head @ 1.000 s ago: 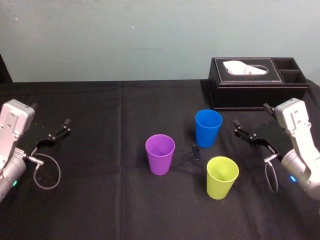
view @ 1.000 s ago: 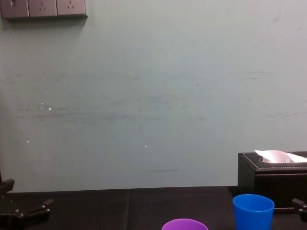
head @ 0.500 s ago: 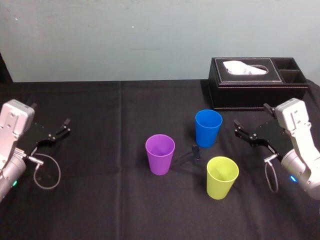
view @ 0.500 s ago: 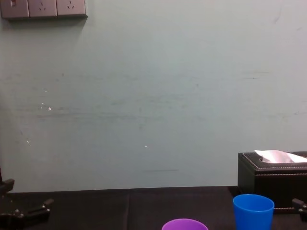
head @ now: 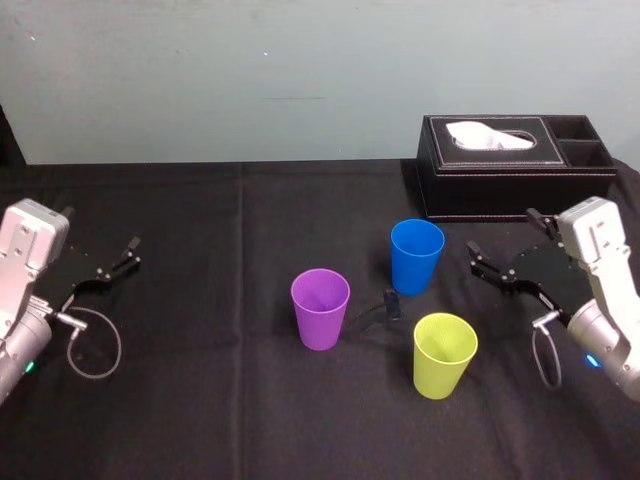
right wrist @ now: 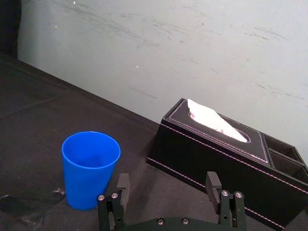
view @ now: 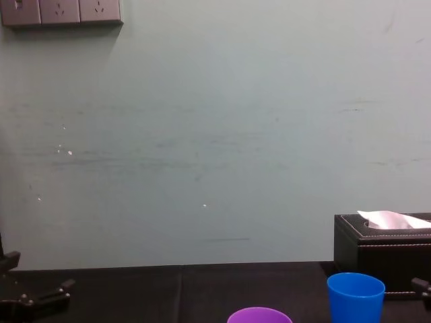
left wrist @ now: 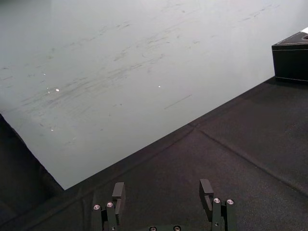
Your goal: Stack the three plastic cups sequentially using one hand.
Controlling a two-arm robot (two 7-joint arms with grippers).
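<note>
Three upright cups stand apart on the black cloth: a purple cup [head: 320, 308] at the centre, a blue cup [head: 416, 256] behind and to its right, and a yellow-green cup [head: 445, 354] nearest me. My right gripper [head: 502, 241] hovers open and empty just right of the blue cup, level with it. In the right wrist view the blue cup [right wrist: 90, 168] stands ahead of that gripper [right wrist: 167, 184], off to one side. My left gripper [head: 100, 230] rests open at the far left, and the left wrist view shows nothing between its fingers [left wrist: 118, 192]. The chest view catches the blue cup [view: 355, 296] and the purple cup's rim [view: 259, 315].
A black tissue box [head: 515, 165] with a white tissue stands at the back right, behind my right gripper. A small dark object [head: 392, 303] lies on the cloth between the cups. A cable loop [head: 95, 345] hangs by my left arm. A pale wall bounds the far edge.
My right arm has drifted slightly to the right. The cups and the left arm have not moved.
</note>
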